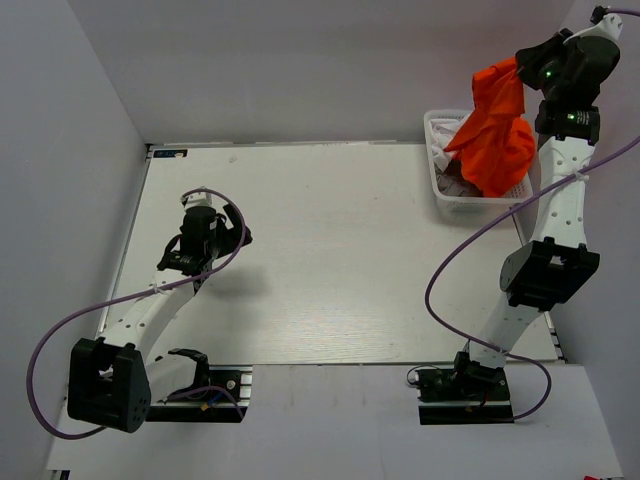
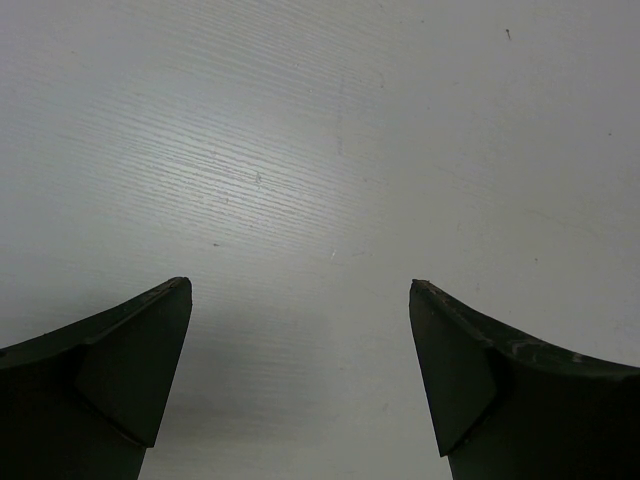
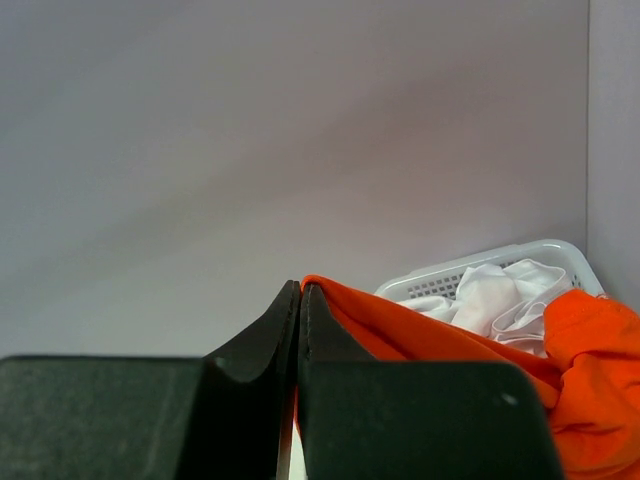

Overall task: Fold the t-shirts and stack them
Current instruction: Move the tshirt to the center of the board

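We see the bright orange-red t-shirt (image 1: pixel 497 130) lifted above the far right corner of the table, its top edge pinched between the closed fingers of the right gripper (image 1: pixel 517 68). It hangs unfolded and bunched, narrow at the top and wider below, with deep creases. Its lower folds reach down into the white basket (image 1: pixel 440 205). Beside and beneath it in that basket lie the white t-shirts (image 3: pixel 492 292), crumpled in a loose heap; we cannot tell how many.
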Controlling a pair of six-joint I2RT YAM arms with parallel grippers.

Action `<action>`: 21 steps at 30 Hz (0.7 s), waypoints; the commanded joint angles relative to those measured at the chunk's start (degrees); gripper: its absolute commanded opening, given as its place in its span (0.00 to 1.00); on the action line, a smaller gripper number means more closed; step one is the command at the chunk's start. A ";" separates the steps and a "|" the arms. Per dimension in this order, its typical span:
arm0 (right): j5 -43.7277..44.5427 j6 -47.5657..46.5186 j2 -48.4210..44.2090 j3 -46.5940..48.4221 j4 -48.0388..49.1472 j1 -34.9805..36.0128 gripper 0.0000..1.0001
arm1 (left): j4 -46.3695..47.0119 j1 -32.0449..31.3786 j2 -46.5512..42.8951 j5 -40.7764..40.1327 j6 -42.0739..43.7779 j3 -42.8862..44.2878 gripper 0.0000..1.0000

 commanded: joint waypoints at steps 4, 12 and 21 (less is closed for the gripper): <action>-2.94 -0.88 -1.61 8.49 4.21 0.15 0.00 | 0.48 0.19 -1.32 0.80 0.44 0.26 1.00; -4.42 -1.67 -3.45 6.75 5.88 0.32 0.00 | -0.05 0.19 -1.32 1.85 0.44 0.26 1.00; -28.73 18.08 -2.22 13.87 26.41 3.66 0.00 | -0.67 0.19 -1.93 3.44 0.44 1.40 1.00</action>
